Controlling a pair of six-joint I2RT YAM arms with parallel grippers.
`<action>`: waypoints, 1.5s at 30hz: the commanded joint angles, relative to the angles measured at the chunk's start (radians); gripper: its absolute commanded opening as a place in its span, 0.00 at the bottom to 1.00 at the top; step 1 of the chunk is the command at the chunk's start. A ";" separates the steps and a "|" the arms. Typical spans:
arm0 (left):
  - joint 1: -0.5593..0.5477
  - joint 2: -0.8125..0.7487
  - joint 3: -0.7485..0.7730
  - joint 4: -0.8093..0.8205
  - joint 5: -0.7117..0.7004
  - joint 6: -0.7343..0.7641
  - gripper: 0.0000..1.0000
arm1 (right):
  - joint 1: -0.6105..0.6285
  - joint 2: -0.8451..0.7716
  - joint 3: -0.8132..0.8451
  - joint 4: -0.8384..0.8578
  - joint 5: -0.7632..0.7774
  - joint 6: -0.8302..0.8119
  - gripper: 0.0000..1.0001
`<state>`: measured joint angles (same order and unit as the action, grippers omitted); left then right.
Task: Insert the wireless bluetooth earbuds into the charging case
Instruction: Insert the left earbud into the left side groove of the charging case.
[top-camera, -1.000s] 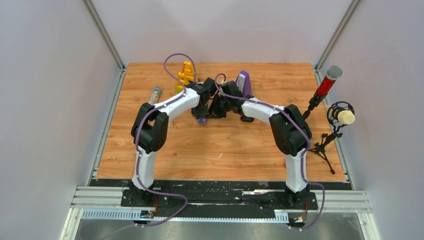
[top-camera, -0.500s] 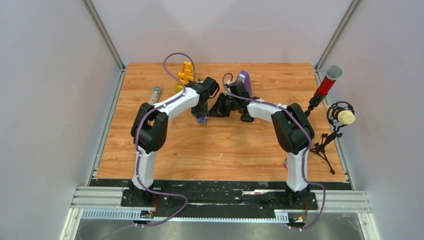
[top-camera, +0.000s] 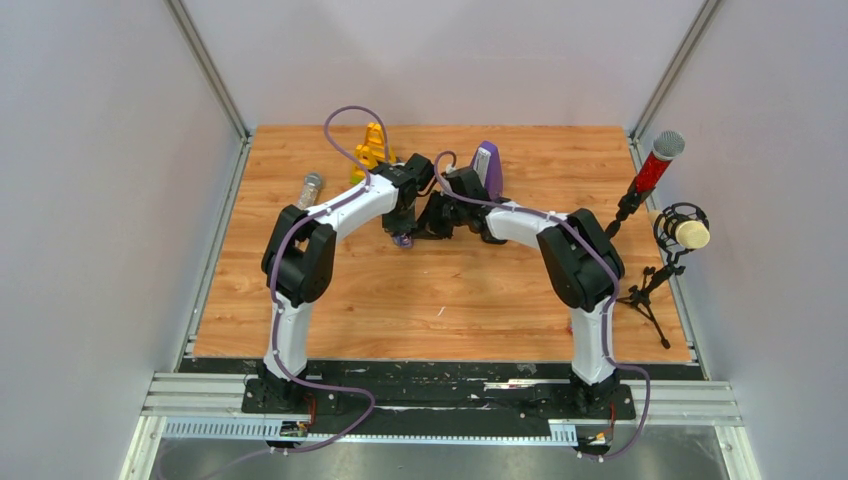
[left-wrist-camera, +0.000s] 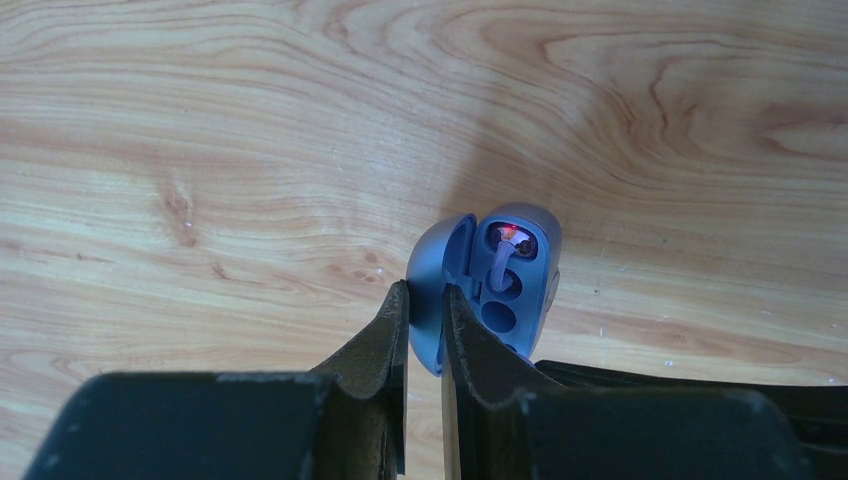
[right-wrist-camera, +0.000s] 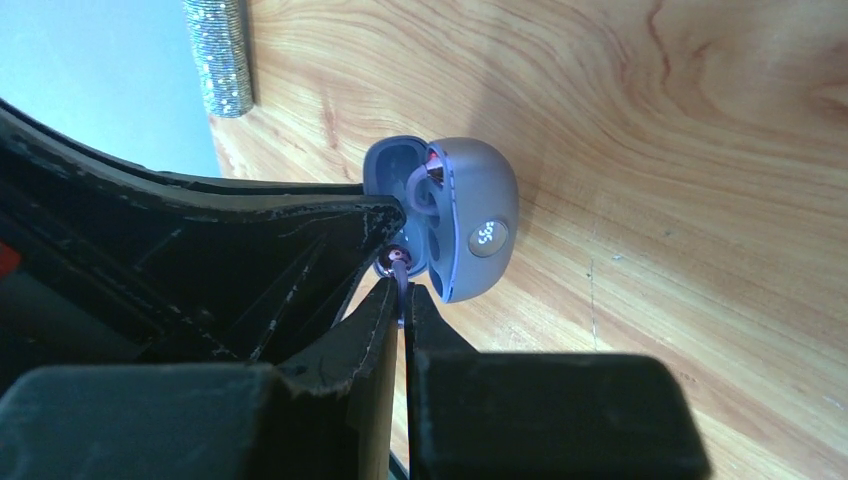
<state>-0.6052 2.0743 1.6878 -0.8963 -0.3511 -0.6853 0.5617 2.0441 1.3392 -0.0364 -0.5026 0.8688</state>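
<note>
The charging case here is a pale blue-lilac oval, open on the wood, with a lit number display on its front. My left gripper is shut on its raised lid. One purple earbud sits in a socket, under a red light. The socket beside it is empty. My right gripper is shut on the stem of the other purple earbud, holding it at the case's open edge. In the top view both grippers meet over the case.
A yellow object and a purple object stand behind the grippers. A glittery tube lies to the left, also seen in the right wrist view. Two microphones on stands are at the table's right edge.
My right wrist has shifted a little to the left, closer to the left gripper and the case. The left arm has stayed in place holding the lid.
</note>
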 joint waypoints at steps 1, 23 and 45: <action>-0.001 -0.030 0.022 -0.013 -0.047 -0.044 0.00 | 0.017 -0.015 0.037 -0.028 0.076 -0.021 0.00; -0.024 -0.010 0.051 -0.030 -0.079 -0.043 0.00 | 0.033 -0.004 0.076 -0.072 0.131 -0.083 0.03; -0.026 -0.007 0.050 -0.027 -0.080 -0.036 0.00 | 0.051 0.018 0.107 -0.097 0.123 -0.099 0.10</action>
<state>-0.6151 2.0743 1.6970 -0.9245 -0.4053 -0.7097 0.6037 2.0453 1.4017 -0.1318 -0.3756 0.7864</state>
